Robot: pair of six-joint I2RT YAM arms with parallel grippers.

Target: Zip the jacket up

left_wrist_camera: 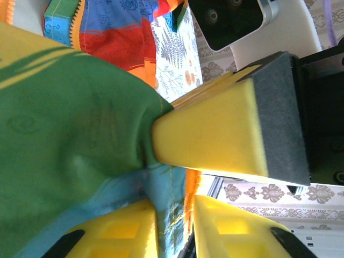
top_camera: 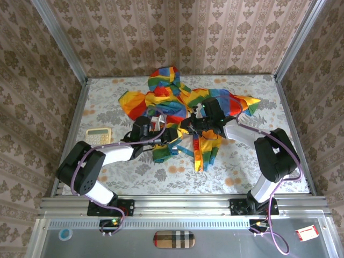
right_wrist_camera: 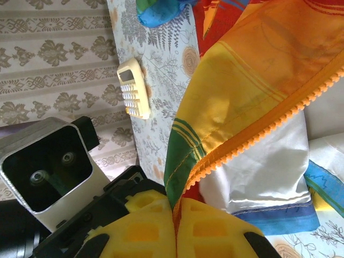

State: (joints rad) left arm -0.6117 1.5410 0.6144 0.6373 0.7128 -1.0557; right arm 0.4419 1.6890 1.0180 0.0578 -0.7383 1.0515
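The jacket (top_camera: 161,97), in broad rainbow stripes, lies crumpled at the middle back of the table. Both grippers meet at its near edge. My left gripper (top_camera: 171,137) (left_wrist_camera: 174,228) is part open around a blue fold of the jacket (left_wrist_camera: 64,134), where the orange zipper tape (left_wrist_camera: 192,188) runs between its yellow fingers. My right gripper (top_camera: 196,124) (right_wrist_camera: 176,209) is shut on the jacket (right_wrist_camera: 242,80) at a green stripe, right where the orange zipper teeth (right_wrist_camera: 258,131) end. In the left wrist view, one of the right gripper's fingers (left_wrist_camera: 215,134) presses into the green cloth.
A cream calculator (top_camera: 98,136) (right_wrist_camera: 133,88) lies on the floral table just beyond the left arm. Patterned walls enclose the table on three sides. The left arm's wrist housing (right_wrist_camera: 48,166) sits close beside the right gripper.
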